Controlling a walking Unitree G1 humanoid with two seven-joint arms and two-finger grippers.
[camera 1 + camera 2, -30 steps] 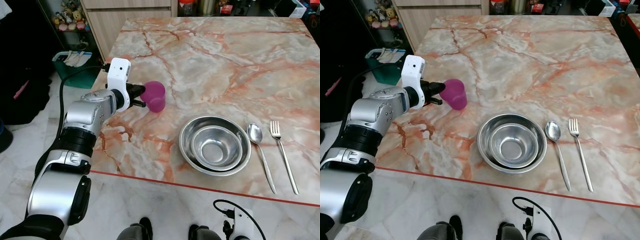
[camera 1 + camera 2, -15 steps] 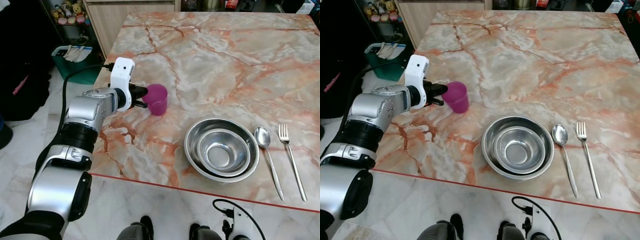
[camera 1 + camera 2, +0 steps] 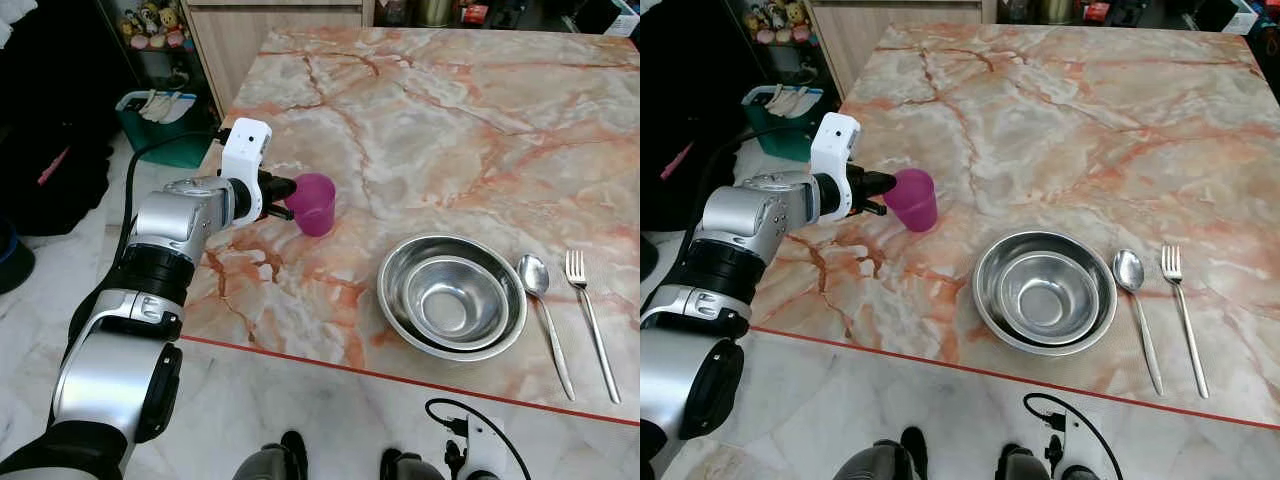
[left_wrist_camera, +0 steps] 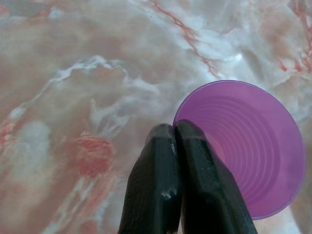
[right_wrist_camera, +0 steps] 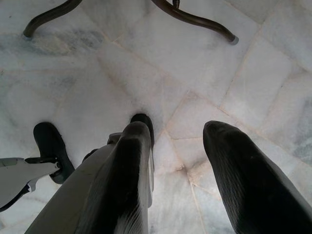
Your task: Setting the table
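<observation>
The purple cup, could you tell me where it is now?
The purple cup stands on the marble table near its left edge, its rim pinched by the left gripper, left of the nested bowls.

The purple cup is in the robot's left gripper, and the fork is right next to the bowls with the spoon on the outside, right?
Not quite. The spoon lies next to the stacked metal bowls, and the fork is on the outside; the left eye view shows it. The left gripper does pinch the purple cup by its rim.

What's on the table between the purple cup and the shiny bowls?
Nothing. Between the purple cup and the shiny bowls lies bare marble table, seen in both eye views.
</observation>
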